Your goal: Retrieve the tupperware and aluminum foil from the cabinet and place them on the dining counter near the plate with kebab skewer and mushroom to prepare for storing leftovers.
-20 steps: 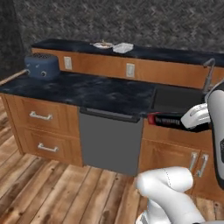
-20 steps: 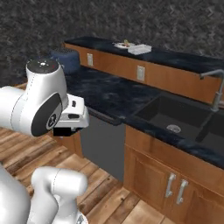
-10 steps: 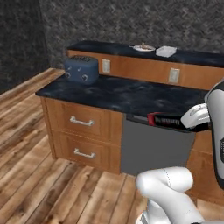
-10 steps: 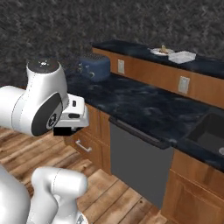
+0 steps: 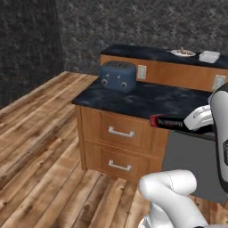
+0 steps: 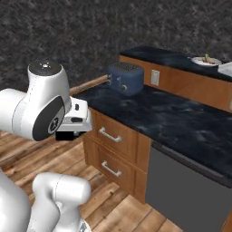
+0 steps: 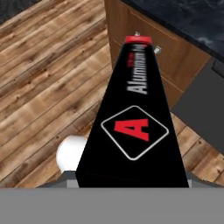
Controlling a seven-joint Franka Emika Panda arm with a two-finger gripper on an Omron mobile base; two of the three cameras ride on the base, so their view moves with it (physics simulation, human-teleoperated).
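My gripper (image 5: 190,123) is shut on the aluminum foil box (image 5: 171,121), a long black carton with a red end, held level in front of the lower counter. In the hand view the aluminum foil box (image 7: 133,122) covers the fingertips and points at the wooden drawers (image 7: 144,48). On the raised dining counter (image 5: 147,52) at the far right sits the plate (image 5: 182,53) with food on it, and a flat white tupperware (image 5: 209,56) lies just right of it. The right base view has the plate (image 6: 205,60) and the white tupperware (image 6: 226,68) at its right edge.
A blue toaster (image 5: 118,75) stands on the dark lower counter (image 5: 151,100) below the raised one. Two drawers (image 5: 120,132) sit under it, with a grey dishwasher front (image 5: 191,160) to their right. Open wooden floor (image 5: 40,142) stretches left, up to a dark stone wall (image 5: 26,40).
The whole picture has slid to the right, so the base has moved left along the counter; the sink has gone out of view. The foil box stays in my shut gripper.
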